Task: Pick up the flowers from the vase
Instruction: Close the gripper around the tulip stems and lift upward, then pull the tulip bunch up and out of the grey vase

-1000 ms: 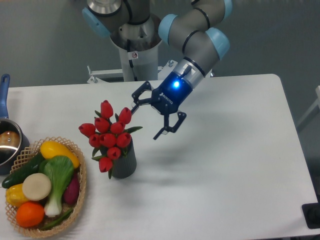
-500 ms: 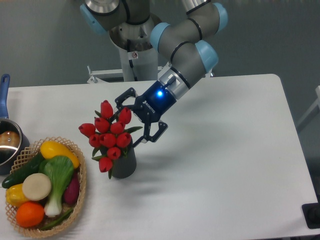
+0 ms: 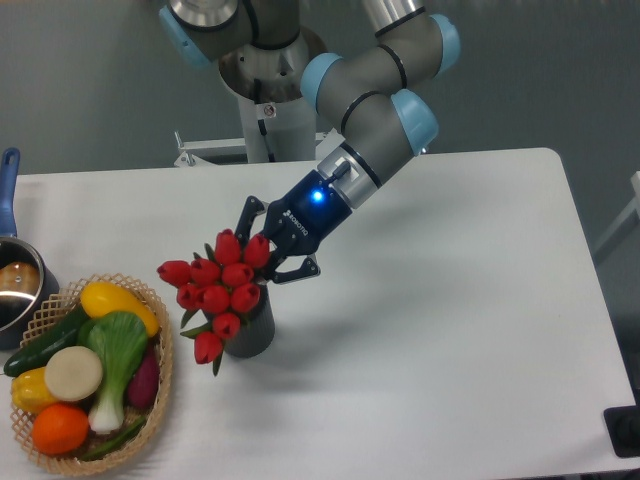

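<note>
The flowers (image 3: 222,285), red tulip buds with green leaves, stand in the dark grey ribbed vase (image 3: 250,332) left of the table's middle. The bunch leans down and to the left, and one bud hangs low over the vase's left side. My gripper (image 3: 262,252) reaches in from the upper right with its blue light on. Its two black fingers (image 3: 296,270) are closed around the stems beneath the upper right buds of the bunch, just above the vase's mouth. The rest of the stems is hidden inside the vase.
A woven wicker basket (image 3: 160,345) with vegetables and fruit sits at the front left, close to the vase. A steel pot with a blue handle (image 3: 8,175) stands at the left edge. The arm's base (image 3: 268,120) is at the back of the table.
My gripper has moved down and left onto the bunch and its fingers have drawn together around the stems below the upper buds. The flowers have been tipped toward the front.
</note>
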{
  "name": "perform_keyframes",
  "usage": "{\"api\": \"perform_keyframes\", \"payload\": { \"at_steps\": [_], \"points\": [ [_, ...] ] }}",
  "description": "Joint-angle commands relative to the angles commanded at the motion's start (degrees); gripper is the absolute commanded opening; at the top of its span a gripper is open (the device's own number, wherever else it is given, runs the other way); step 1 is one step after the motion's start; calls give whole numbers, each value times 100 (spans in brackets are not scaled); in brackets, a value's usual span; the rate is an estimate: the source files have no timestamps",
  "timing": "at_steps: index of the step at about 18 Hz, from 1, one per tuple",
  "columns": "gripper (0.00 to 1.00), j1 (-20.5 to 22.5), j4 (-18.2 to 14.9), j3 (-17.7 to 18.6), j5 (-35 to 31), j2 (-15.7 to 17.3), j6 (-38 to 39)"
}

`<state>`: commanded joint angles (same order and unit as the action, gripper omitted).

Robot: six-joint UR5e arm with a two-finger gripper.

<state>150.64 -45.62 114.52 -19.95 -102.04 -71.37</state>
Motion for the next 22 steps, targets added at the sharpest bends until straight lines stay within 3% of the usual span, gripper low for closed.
{"api": "perform_keyframes", "payload": {
  "at_steps": [10,13,22],
  "points": [
    [0,35,0,-70,325,562,1035],
    [0,202,0,-298,378,799,1659],
    [0,465,0,-967,615,809,2426]
  ]
}}
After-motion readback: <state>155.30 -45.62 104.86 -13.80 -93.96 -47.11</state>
